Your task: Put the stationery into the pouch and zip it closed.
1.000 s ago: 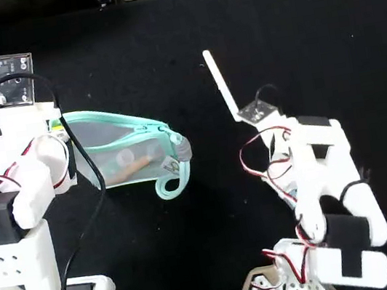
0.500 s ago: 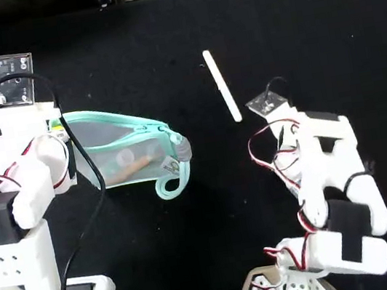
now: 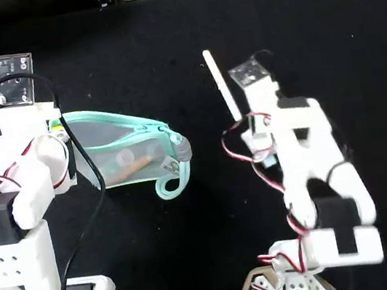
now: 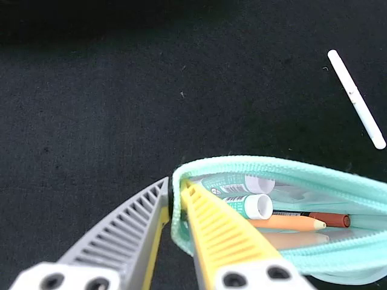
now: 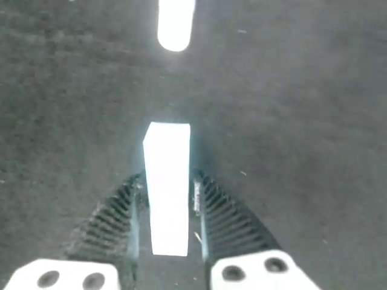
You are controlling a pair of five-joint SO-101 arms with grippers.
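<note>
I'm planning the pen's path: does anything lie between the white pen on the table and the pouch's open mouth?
Nothing visible does. Bare black table separates the white pen from the mouth of the pouch, which the left pincer holds open by its rim.

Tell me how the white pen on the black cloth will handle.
The white pen looks round and slim, so a sideways nudge would probably roll it. It lies straight, so likely rigid. Its smooth barrel may slip in a loose grip.
</note>
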